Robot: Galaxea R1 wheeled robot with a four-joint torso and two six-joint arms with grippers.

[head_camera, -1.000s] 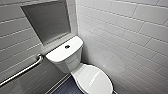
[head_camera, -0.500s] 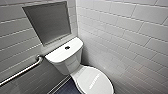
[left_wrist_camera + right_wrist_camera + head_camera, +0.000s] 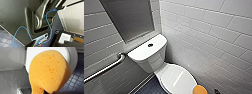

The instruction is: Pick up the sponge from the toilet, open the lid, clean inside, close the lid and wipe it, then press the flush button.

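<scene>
The right claw is, as far as I can judge, pinching the sponge at its narrow, squeezed end and holding it over the front edge of the lid. The left claw is wide open and empty. The lid is lying shut on the toilet. I am thinking the soft, porous orange foam could be slipping out of so small a grip, or skidding on the glossy, slightly domed white plastic. The flush button is sitting round and dark in the middle of the flat tank top.
</scene>
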